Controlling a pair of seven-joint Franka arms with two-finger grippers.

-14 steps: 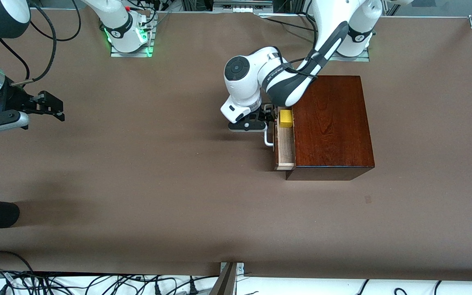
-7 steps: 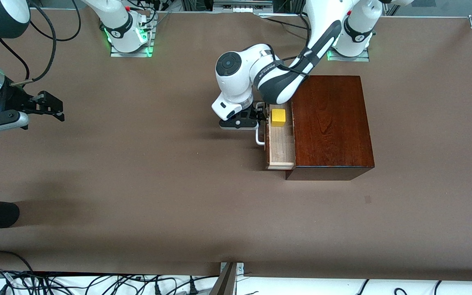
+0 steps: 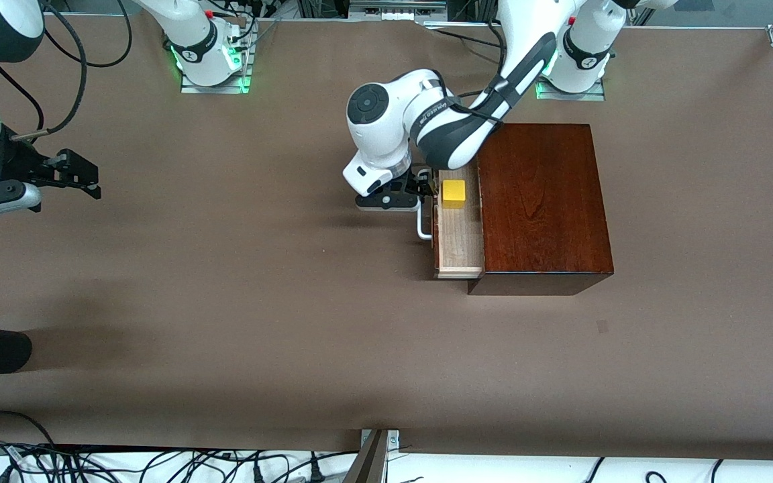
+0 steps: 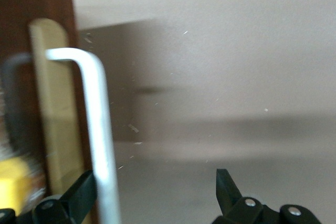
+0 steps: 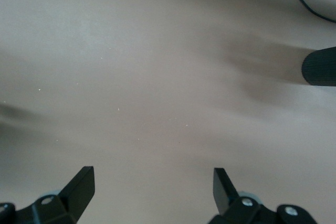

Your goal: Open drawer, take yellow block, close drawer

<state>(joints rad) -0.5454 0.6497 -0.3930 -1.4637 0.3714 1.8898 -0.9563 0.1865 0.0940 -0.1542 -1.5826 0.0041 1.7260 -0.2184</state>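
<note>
The drawer [image 3: 457, 235] is seen pulled partway out of the dark reddish-brown wooden box [image 3: 541, 204], toward the right arm's end of the table [image 3: 225, 302]. Its pale wood floor is exposed as a strip whose long axis runs from the robots' side toward the front camera. The white U-shaped handle [image 3: 421, 225] is mounted on the dark drawer front, pointing toward the right arm's end, with its bar parallel to that strip.

The yellow block [image 3: 454, 190] is placed flat on the drawer floor, near the middle of the strip's length, close to the drawer front, edges roughly square to the drawer walls.

The left gripper [image 3: 425, 192] is positioned low at the handle, beside the block with the drawer front between them. In the left wrist view its jaws are spread, and the handle bar [image 4: 97, 135] is seen against 1 finger [image 4: 79, 195], the other finger well apart from it; the handle is not pinched.

The right gripper [image 3: 94, 178] is held over bare table at the right arm's end, waiting, jaws spread, nothing between them.
</note>
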